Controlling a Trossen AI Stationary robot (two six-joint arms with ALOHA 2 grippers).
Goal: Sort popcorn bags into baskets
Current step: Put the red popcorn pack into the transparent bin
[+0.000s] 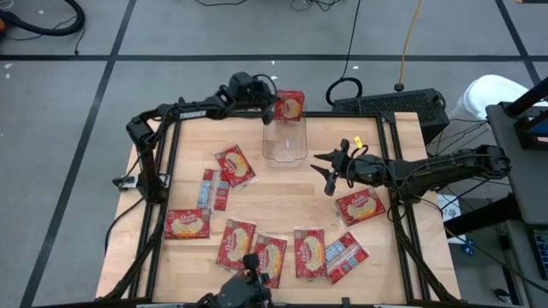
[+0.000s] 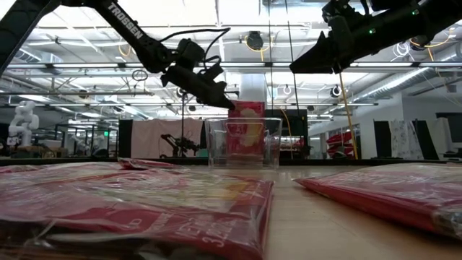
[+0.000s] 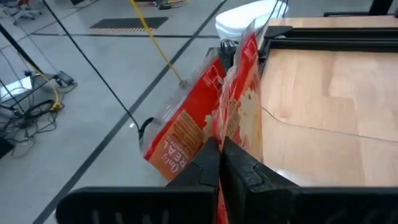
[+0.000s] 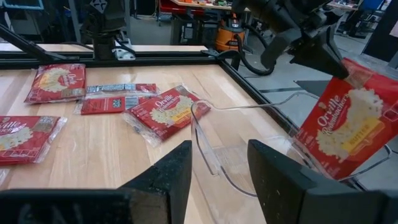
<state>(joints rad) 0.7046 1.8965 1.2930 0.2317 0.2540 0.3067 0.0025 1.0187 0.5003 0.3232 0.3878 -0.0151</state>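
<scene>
High view: left pincer (image 1: 272,109) pinches a glossy flat red popcorn bag (image 1: 289,106) above the clear rounded bin (image 1: 284,139).

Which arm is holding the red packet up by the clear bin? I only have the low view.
Observer: The left arm. From above, the left claw is shut on the edge of the popcorn bag, at the far end of the clear bin.
Operator: Where is the other arm?
Observer: The right claw hangs open just to the right of the bin, holding nothing.
Operator: How many packets are on the table?
Observer: About eight loose bags lie flat on the near half of the table, none of them in the bin.
</scene>
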